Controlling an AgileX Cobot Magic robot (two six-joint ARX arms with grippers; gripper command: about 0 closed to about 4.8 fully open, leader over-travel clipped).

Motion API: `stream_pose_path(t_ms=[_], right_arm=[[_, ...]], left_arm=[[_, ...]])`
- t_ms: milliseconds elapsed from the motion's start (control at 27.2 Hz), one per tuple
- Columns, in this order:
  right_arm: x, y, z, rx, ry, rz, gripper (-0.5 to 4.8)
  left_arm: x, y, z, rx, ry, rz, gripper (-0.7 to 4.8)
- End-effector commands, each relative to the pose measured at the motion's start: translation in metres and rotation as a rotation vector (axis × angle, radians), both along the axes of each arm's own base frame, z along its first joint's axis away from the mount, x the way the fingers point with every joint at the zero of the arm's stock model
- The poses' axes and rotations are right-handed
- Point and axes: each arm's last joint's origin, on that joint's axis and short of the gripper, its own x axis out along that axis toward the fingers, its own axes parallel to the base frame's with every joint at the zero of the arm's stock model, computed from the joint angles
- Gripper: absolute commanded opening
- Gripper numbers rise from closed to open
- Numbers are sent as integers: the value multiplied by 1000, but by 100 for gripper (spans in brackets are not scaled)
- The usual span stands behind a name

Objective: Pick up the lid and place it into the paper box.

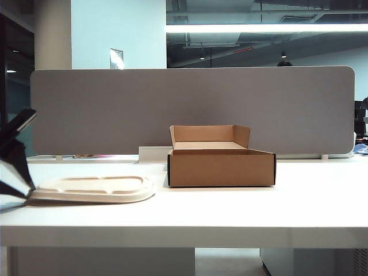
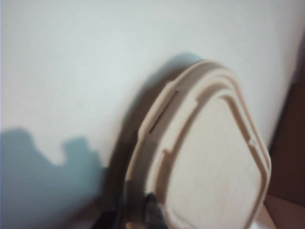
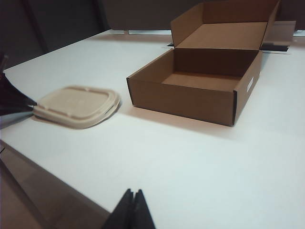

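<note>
At table's left edge, L fingers (image 2: pixel 136 210) pinch lid (image 2: pixel 209 157) rim

Pale beige lid (image 1: pixel 95 189), brown paper box (image 1: pixel 221 168) with dark corner edges, white table (image 1: pixel 230 210)

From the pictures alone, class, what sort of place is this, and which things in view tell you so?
Probably an open-plan office or lab: a long grey fabric desk divider backs the white worktable, with strip ceiling lights and exposed dark ceiling beyond. The brown cardboard box and pale beige pulp lid look like test props.
</note>
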Motion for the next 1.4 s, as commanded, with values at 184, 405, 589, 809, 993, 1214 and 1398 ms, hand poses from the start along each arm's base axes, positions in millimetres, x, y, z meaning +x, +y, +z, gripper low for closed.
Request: stream_pose_path(t_ms=[184,405,589,809,993,1214,1398], right_arm=[[0,0,-1,1,-7,3,-8],[0,0,-1,1,-7,3,-8],[0,0,-1,1,-7,3,-8],[0,0,-1,1,-7,3,-8],[0,0,-1,1,-6,3,-8],[0,0,-1,1,-6,3,-8],[0,0,-1,0,-6,1,-8]], left_arm=[[4,0,5,-14,-59,-13,17],[11,-4,18,-91,-213,-100,15],[18,-7,31,-137,-286,-170,10],[28,-8,46,-135,-342,-181,-6],[26,-7,40,-54,-309,-188,-5],[21,-5,30,17,-205,-147,105],[21,-3,28,87,-203,-112,117]])
